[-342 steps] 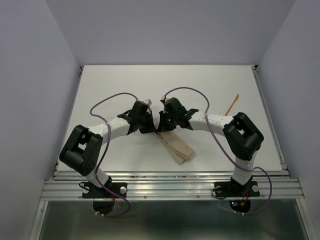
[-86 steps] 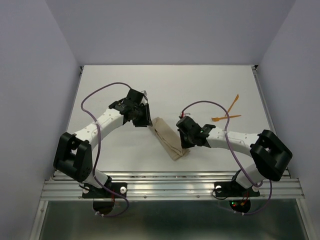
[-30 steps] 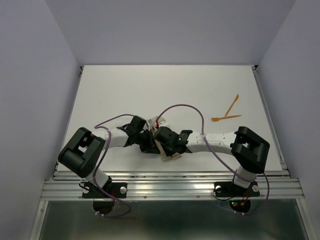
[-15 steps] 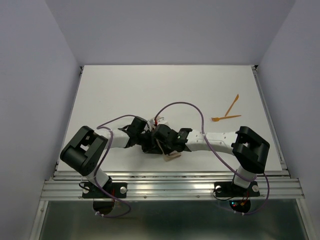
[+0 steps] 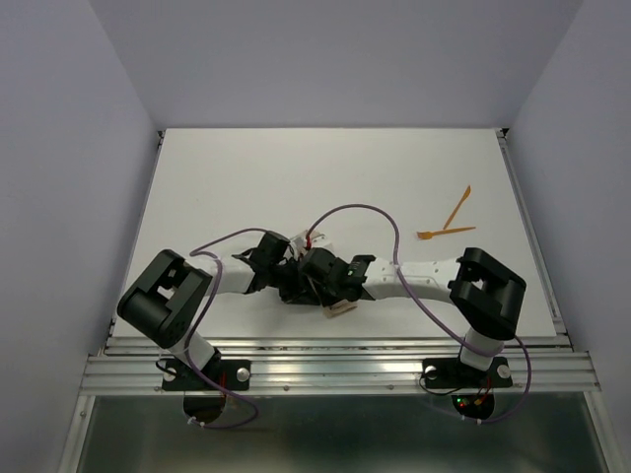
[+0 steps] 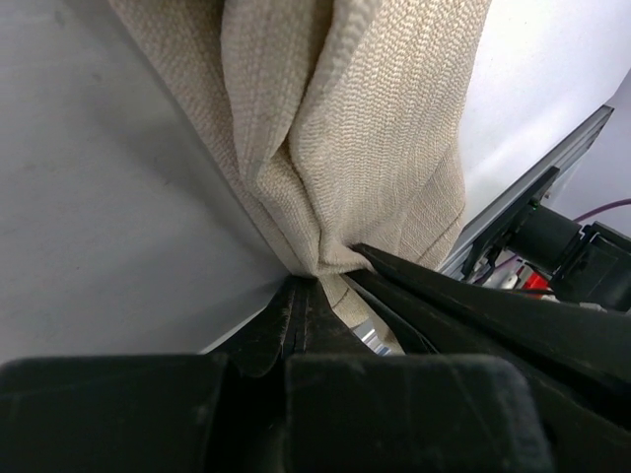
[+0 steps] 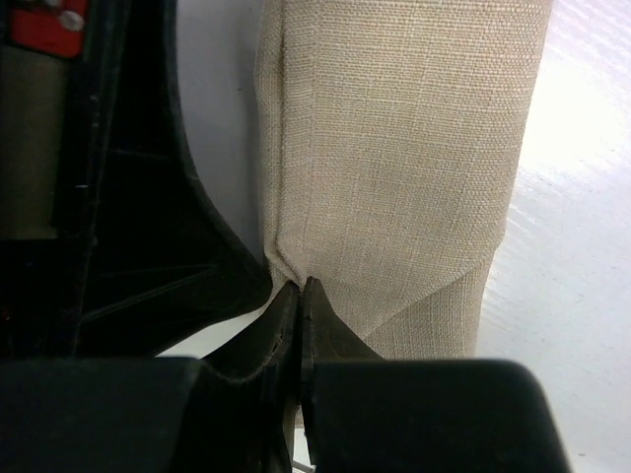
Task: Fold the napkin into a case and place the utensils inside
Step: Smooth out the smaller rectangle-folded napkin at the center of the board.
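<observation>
The tan-beige napkin, folded into a narrow case [image 5: 339, 306], lies near the table's front edge, mostly hidden under both gripper heads. My left gripper [image 5: 289, 281] is shut on a layer at the case's end [image 6: 335, 148]. My right gripper [image 5: 317, 282] is shut on the case's edge [image 7: 394, 148], its jaws pinched on a fold corner. Both grippers meet head to head over the cloth. Two orange utensils [image 5: 449, 221] lie crossed on the table at the far right, apart from both grippers.
The metal rail [image 5: 335, 370] runs along the table's front edge just below the case. White table [image 5: 325, 177] stretches behind the arms. Purple cables [image 5: 360, 212] loop over both arms.
Since about three seconds ago both grippers have closed in on the case from either side and now pinch it. In the last half second they barely moved.
</observation>
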`<control>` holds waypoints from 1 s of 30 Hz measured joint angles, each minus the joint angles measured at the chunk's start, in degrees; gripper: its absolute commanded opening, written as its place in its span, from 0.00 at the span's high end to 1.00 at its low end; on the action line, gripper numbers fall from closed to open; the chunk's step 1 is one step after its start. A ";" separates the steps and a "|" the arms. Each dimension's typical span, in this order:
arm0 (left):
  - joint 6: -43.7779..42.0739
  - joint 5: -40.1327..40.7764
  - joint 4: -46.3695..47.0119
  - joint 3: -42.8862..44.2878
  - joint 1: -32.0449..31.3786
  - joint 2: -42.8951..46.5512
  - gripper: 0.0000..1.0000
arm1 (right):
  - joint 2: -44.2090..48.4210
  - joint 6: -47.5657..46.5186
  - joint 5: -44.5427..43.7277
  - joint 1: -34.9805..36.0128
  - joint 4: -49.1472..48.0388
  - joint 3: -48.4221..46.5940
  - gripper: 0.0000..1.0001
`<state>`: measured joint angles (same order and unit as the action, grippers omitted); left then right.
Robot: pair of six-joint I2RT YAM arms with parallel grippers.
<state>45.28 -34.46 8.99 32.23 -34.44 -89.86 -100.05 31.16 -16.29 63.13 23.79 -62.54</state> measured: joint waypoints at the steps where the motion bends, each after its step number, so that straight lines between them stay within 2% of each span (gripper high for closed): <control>1: 0.07 0.02 0.00 -0.13 -0.02 0.17 1.00 | -0.13 0.44 0.02 0.00 -0.66 0.48 0.96; 9: 0.52 0.15 -1.95 -2.34 -0.24 3.50 1.00 | -0.50 3.63 0.17 0.00 -5.97 2.99 0.96; 14: 0.07 0.96 -6.69 -2.47 0.33 10.45 1.00 | -0.48 4.59 0.24 0.00 -8.44 3.78 0.96; 19: -0.37 2.05 -10.01 -1.27 5.20 14.62 1.00 | -0.15 4.92 0.28 0.00 -9.73 4.55 0.96; 23: -0.92 3.08 -10.58 1.88 8.96 13.38 1.00 | -0.15 5.11 0.57 0.00 -10.73 4.87 0.96; 30: -2.03 2.34 -9.66 8.24 8.87 6.23 1.00 | -0.15 5.11 0.90 0.00 -10.99 4.87 0.96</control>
<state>43.24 -32.12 -0.67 40.47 -25.56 -83.64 -100.20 36.27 -15.40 63.13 12.80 -57.67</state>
